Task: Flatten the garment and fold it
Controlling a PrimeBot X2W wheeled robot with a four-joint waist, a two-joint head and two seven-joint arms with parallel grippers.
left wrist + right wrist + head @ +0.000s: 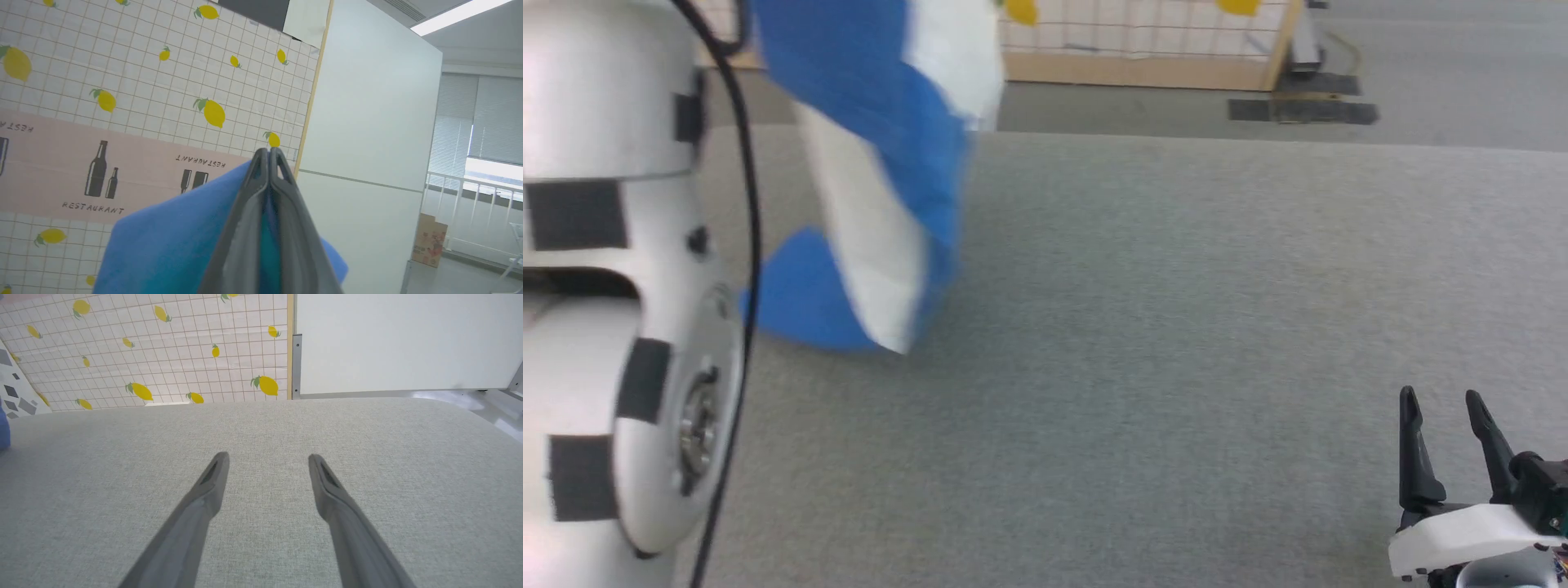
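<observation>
One soft cotton T-shirt (874,163), white and royal blue, hangs at the left over the grey fabric-covered surface (1176,367). Of two pincers, the left pincer (269,152) clamps its blue cloth and the right pincer (1441,400) gapes empty, well apart.

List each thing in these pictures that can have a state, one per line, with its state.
garment: held up, hanging bunched, neither flattened nor folded.
left gripper: shut on the garment's blue cloth.
right gripper: open, holding nothing, above the table.
</observation>
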